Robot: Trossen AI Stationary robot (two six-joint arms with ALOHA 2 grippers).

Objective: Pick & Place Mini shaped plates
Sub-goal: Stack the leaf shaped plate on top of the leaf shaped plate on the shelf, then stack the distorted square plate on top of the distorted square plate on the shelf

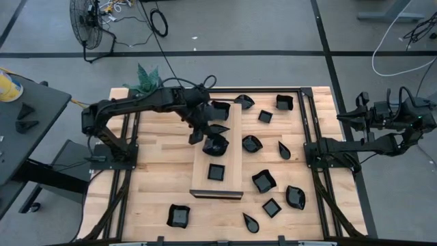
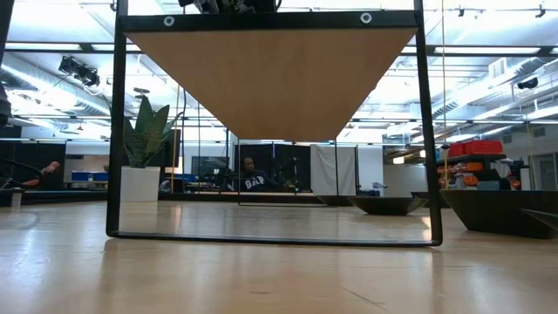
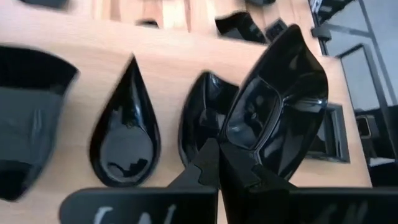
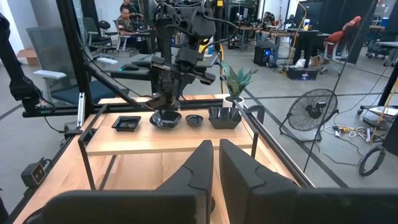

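Holding a glossy black square-bottomed dish (image 3: pixel 277 102) by its rim, the left gripper (image 1: pixel 198 134) hangs over the middle of the long pale wooden board (image 1: pixel 232 183) that lies down the centre of the tabletop (image 1: pixel 157 171). Its jaws are clenched on the dish's edge, and in the left wrist view the dish stands tilted, low over another dish on the board.

Four other pieces already lie on the board near it: a deep black square bowl, a black teardrop dish (image 3: pixel 125 134), a black leaf-shaped dish (image 3: pixel 202 118) partly hidden behind the held one, and a black square tray (image 1: pixel 216 171) further along. More mini plates are scattered over the tabletop to the right of the board.

The step in hand looks like the placing. To do it well, the dish should be brought level before it goes down, since a tilted rim would likely touch first and let the glossy piece skid or flip. The spot seems to be on top of the leaf-shaped dish; coming down off-centre risks nudging it. I would lower until the base rests flat, then release and lift straight up so that the fingers do not drag the rim.

The right gripper (image 4: pixel 214 162) waits off the tabletop's right side, its jaws closed on nothing.
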